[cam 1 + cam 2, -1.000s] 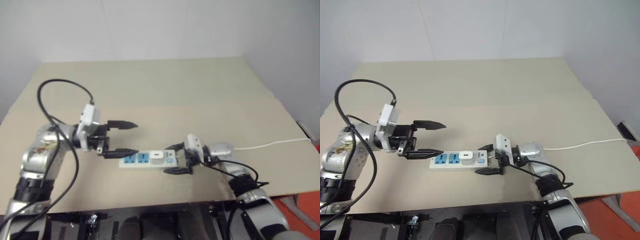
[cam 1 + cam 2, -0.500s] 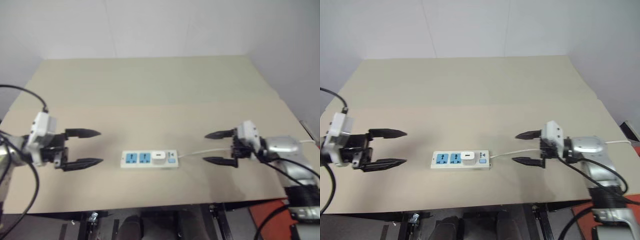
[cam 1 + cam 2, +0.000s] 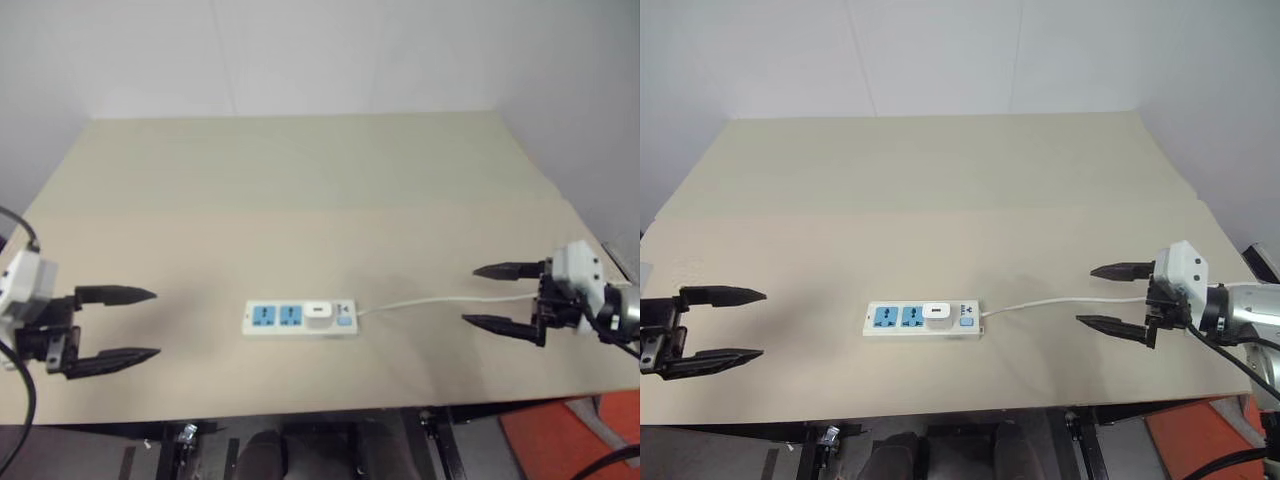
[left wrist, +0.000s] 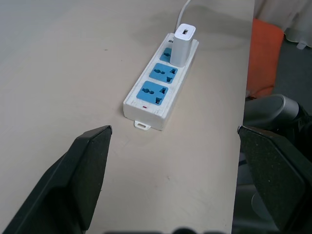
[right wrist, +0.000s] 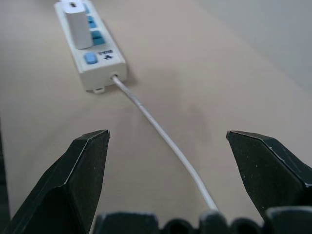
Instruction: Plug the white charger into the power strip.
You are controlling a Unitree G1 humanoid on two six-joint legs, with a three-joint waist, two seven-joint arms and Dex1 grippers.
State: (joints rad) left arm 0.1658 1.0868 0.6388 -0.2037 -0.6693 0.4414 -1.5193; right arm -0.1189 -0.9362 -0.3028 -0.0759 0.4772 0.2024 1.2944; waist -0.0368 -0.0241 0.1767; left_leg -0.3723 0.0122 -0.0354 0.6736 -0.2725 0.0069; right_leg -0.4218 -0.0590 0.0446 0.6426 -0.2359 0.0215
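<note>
Far left of the power strip (image 3: 299, 318), the left end effector (image 3: 108, 328) hangs released, grasping nothing. The white charger (image 3: 318, 313) stands plugged into the strip's socket nearest the switch (worktop (image 3: 300, 190) centre-front). Far right, the right end effector (image 3: 503, 297) is released over the cord (image 3: 440, 299).

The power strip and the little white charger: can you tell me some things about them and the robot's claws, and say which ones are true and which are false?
1. The white charger stands plugged into the power strip. True.
2. The charger sits in the socket farthest from the strip's cord. False: it is in the socket nearest the cord end, next to the small blue switch.
3. Two blue sockets are empty. True.
4. The left gripper is holding the charger. False: it is open, holds nothing, and is well off to the side of the strip.
5. The right gripper is shut on the cord. False: its fingers are open, with the cord running on the table between them.
</note>
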